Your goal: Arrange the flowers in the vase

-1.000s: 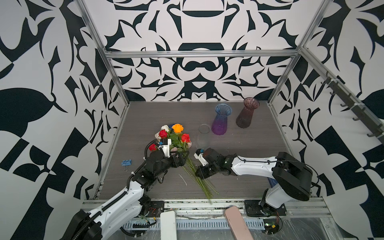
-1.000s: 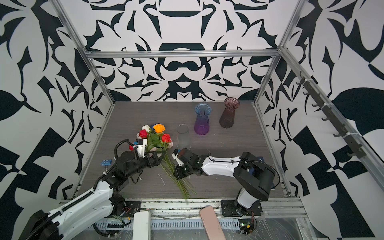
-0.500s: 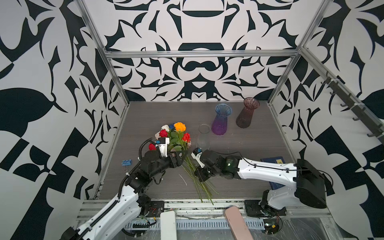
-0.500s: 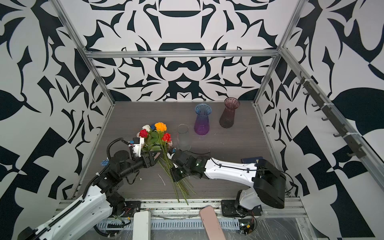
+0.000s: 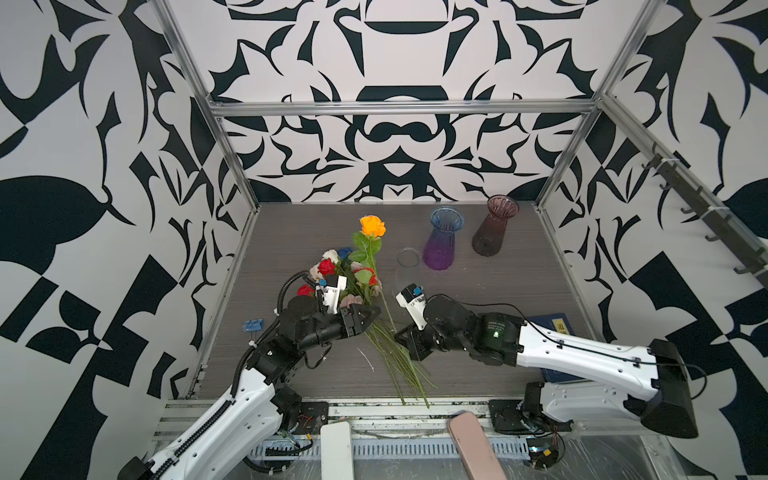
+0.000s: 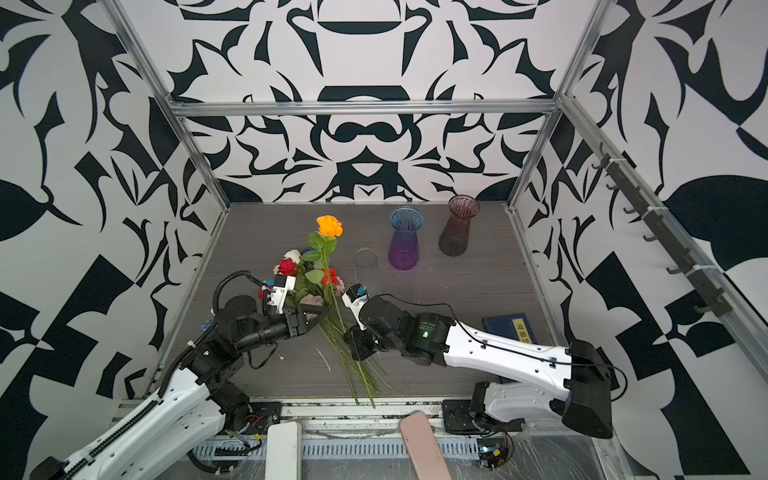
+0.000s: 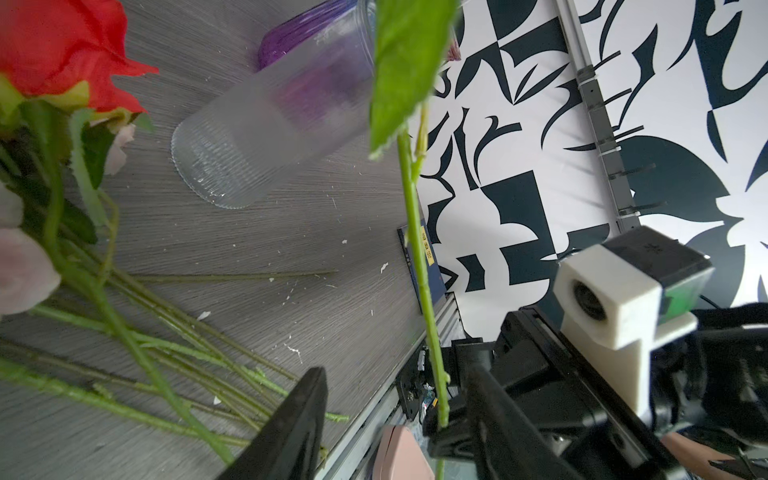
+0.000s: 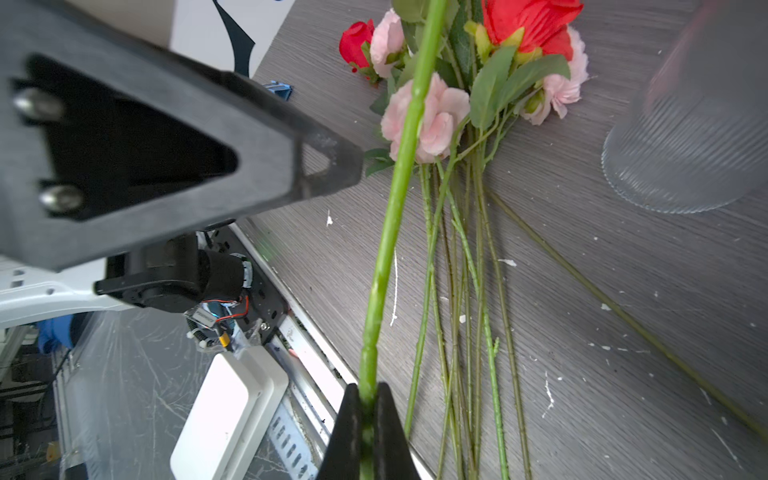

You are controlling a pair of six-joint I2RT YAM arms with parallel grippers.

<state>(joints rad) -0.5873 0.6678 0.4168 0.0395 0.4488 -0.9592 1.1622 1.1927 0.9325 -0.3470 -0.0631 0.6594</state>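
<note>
My right gripper [image 8: 368, 399] is shut on the lower stem of an orange rose [image 5: 372, 225], which stands raised above the bunch, bloom toward the back. My left gripper [image 7: 395, 374] has its jaws apart around that same stem [image 7: 419, 270], which runs close to one finger [image 7: 490, 399]. The other flowers [image 5: 353, 282], red, pink, white and blue, lie on the table with stems [image 6: 353, 365] toward the front edge. A clear glass vase [image 5: 407, 257], a blue-purple vase [image 5: 442, 241] and a maroon vase [image 5: 494, 230] stand behind.
A dark blue book [image 5: 552, 328] lies under the right arm. A small blue clip [image 5: 252, 324] sits near the left wall. A white block [image 5: 336, 449] and a pink flat object [image 5: 473, 444] rest on the front rail. Patterned walls close in three sides.
The orange rose has risen out of the bunch, held by my right gripper. My left gripper's jaws have narrowed around its stem. The right arm has risen.
</note>
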